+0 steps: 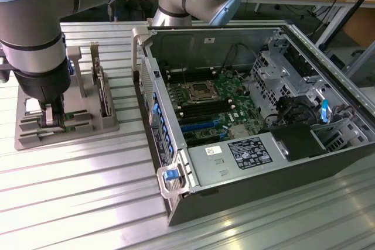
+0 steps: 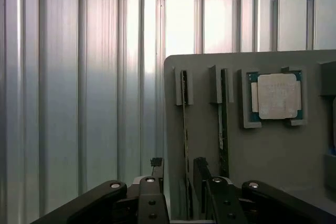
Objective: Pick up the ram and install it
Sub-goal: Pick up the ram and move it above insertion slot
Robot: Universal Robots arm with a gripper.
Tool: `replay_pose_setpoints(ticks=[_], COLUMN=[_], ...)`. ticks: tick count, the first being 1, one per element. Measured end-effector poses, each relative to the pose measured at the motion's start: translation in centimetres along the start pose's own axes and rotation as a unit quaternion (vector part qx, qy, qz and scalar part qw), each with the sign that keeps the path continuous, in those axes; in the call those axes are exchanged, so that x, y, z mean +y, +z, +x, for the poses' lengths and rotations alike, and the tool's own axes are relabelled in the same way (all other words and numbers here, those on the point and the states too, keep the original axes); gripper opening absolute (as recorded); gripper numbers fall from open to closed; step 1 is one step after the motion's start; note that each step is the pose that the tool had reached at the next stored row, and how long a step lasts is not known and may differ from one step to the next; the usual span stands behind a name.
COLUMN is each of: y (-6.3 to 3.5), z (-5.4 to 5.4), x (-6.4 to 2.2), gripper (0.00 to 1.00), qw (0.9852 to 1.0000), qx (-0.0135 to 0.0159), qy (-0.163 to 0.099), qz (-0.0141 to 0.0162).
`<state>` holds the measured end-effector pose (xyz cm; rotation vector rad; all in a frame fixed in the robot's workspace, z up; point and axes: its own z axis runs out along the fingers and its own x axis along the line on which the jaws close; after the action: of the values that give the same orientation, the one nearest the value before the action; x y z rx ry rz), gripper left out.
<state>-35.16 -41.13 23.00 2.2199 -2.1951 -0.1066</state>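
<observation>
Two rams stand on edge in slots of a grey holder (image 2: 262,145). They are thin green sticks with small dark chips. My gripper (image 2: 179,174) is lowered over the holder and straddles the nearer-to-edge ram (image 2: 185,124), one finger (image 2: 157,169) on each side with a gap to the stick. The second ram (image 2: 222,124) stands parallel beside it, outside the fingers. In the exterior view the gripper (image 1: 51,118) reaches down into the holder (image 1: 88,127) at that view's left. The open computer case (image 1: 246,115) lies to the right, its motherboard memory slots (image 1: 205,108) exposed.
A square silver processor chip (image 2: 276,95) sits in its own pocket of the holder beyond the rams. An expansion card (image 1: 104,95) stands upright in the holder. Ribbed aluminium table (image 1: 82,191) surrounds everything. The case holds a power supply (image 1: 240,153) and drive cages (image 1: 281,80).
</observation>
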Motion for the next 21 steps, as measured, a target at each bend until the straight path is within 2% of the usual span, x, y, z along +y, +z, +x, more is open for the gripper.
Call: replay_pose_setpoints(ticks=[6, 9, 10, 12, 16, 21], y=[1.52, 1.69, 1.69, 1.74, 2.41, 2.56], z=[0.2, 0.1, -0.1, -0.5, -0.5, -0.5], x=[-0.03, -0.04, -0.03, -0.01, 0.55, 0.69], gripper=[0.36, 0.36, 0.36, 0.36, 0.36, 0.36], qw=[1.0, 1.0, 1.0, 0.9999, 0.9999, 0.9999], qx=[0.0002, 0.0006, 0.0012, 0.0012, 0.0011, 0.0011], qy=[-0.004, -0.006, -0.008, -0.011, -0.011, -0.011], qz=[-0.0001, -0.0001, 0.001, 0.0011, 0.0011, 0.001])
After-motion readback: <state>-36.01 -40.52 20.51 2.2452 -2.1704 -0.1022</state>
